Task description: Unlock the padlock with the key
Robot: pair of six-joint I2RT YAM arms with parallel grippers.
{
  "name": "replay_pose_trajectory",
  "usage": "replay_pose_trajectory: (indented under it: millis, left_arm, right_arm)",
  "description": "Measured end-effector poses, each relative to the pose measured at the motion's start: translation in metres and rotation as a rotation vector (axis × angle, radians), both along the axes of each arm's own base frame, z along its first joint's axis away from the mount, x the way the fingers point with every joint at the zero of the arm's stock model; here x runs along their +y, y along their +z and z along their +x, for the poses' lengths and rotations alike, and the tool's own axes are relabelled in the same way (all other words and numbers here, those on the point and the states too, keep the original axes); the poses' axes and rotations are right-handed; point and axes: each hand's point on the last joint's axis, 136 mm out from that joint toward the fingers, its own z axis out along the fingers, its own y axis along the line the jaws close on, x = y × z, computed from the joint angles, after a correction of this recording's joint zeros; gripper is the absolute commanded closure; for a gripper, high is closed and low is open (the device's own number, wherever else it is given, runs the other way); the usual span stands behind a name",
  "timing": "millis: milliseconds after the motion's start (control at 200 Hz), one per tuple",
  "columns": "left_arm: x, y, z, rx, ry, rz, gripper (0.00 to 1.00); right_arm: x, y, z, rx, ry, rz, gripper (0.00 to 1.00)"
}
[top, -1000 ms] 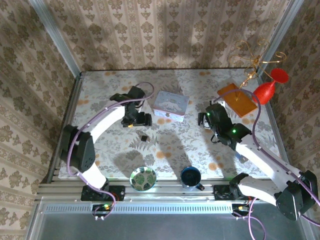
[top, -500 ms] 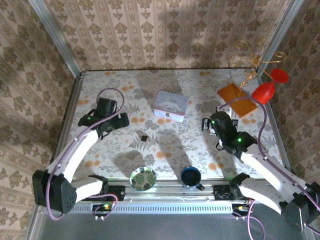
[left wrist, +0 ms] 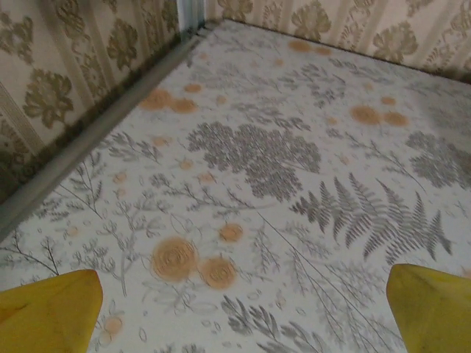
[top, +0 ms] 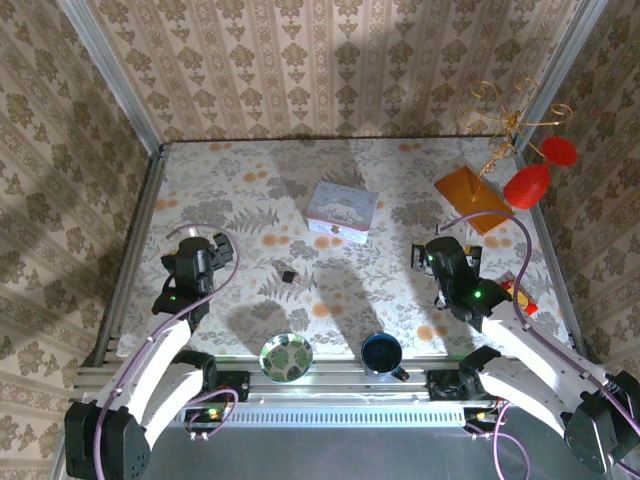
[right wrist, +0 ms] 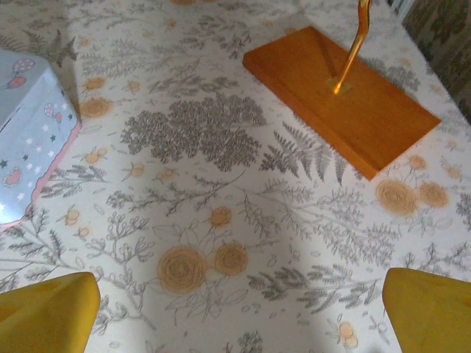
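Pulled left gripper (top: 192,256) back toward the table's left edge since half a second ago, well apart from padlock (top: 288,275); jaws spread wide over floral tabletop (left wrist: 243,147). Drew right gripper (top: 432,256) slightly nearer too, jaws likewise apart, facing wooden stand base (right wrist: 342,95) and lavender tin (right wrist: 29,140). Left padlock lying untouched mid-table, on the tin's near side.

Bright overhead light, soft shadows, slightly blurred wrist views.
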Motion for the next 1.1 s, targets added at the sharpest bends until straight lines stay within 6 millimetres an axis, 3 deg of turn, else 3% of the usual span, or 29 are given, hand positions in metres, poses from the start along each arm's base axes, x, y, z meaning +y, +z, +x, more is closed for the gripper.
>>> replay_pose_trajectory:
  millis: [260, 505, 715, 895, 991, 1101]
  left_arm:
    - [0.014, -0.003, 0.029, -0.110, 0.007, 0.104, 0.00]
    - [0.023, -0.023, 0.054, -0.120, -0.044, 0.181, 0.00]
    - [0.031, -0.016, 0.063, -0.162, -0.081, 0.204, 0.00]
    - [0.027, -0.019, 0.066, -0.160, -0.135, 0.202, 0.00]
    - [0.026, -0.029, 0.068, -0.163, -0.152, 0.195, 0.00]
    - [0.023, -0.063, 0.068, -0.117, -0.189, 0.181, 0.00]
  right_arm:
    - [-0.008, -0.007, 0.006, -0.060, -0.005, -0.064, 0.00]
    - [-0.018, 0.010, 0.015, -0.130, -0.036, -0.082, 0.00]
    - [-0.037, 0.018, 0.020, -0.176, -0.091, -0.080, 0.00]
    - [-0.050, 0.003, 0.019, -0.191, -0.114, -0.059, 0.00]
    - [-0.057, -0.001, 0.020, -0.203, -0.119, -0.040, 0.00]
    - [-0.060, 0.001, 0.029, -0.230, -0.107, -0.016, 0.00]
